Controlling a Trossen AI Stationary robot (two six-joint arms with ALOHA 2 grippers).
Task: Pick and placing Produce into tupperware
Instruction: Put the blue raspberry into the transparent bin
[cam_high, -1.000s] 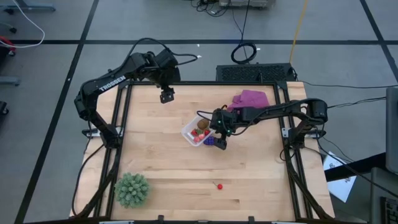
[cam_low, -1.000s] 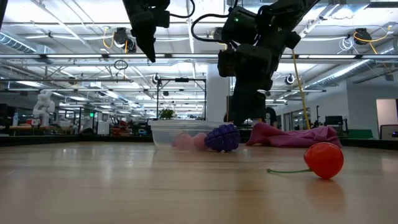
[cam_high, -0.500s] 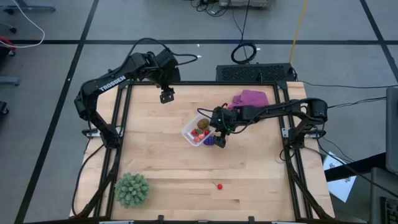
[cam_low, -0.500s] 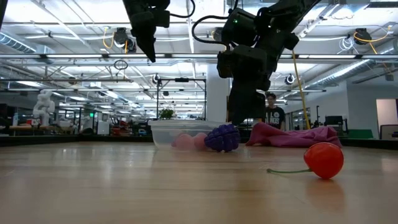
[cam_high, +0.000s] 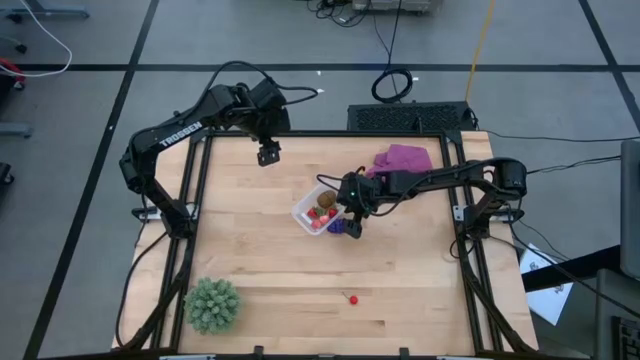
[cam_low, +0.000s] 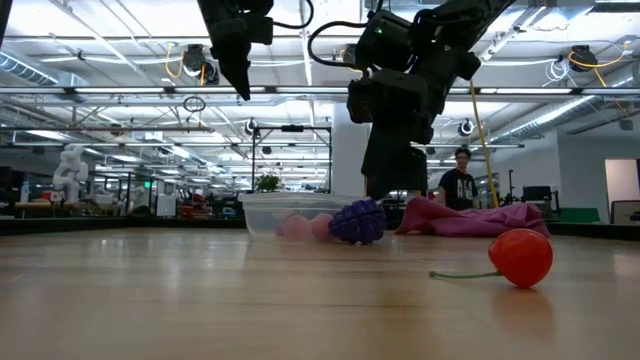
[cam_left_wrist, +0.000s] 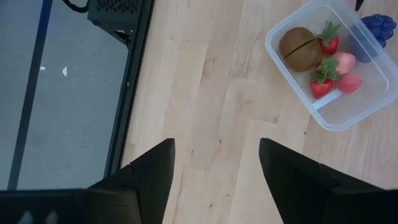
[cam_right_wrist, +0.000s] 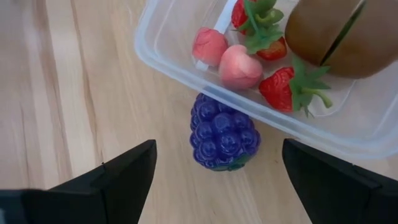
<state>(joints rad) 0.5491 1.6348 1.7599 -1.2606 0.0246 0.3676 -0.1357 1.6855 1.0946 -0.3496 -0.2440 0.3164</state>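
Observation:
The clear tupperware (cam_high: 318, 210) sits mid-table holding a brown oval (cam_right_wrist: 329, 31), red strawberries (cam_right_wrist: 289, 87) and pink pieces (cam_right_wrist: 239, 68). The purple-blue grape bunch (cam_right_wrist: 224, 134) lies on the wood against the tub's outer wall, also seen as the grape bunch (cam_low: 358, 221) in the low view. My right gripper (cam_high: 352, 226) hovers open above the bunch, a finger on either side, not touching. A red cherry (cam_high: 352, 298) with a stem lies near the table's near edge. My left gripper (cam_high: 267, 153) waits open and raised near the far edge.
A magenta-purple cloth (cam_high: 403, 158) lies at the far right of the table. A green spiky plant (cam_high: 212, 304) stands at the near left corner. A person (cam_low: 462, 185) walks in the room behind the table. Bare wood stretches between the tub and the cherry.
My right gripper has stayed above the grape bunch. The bunch and the tub have stayed where they were. The person behind the table has walked toward the right.

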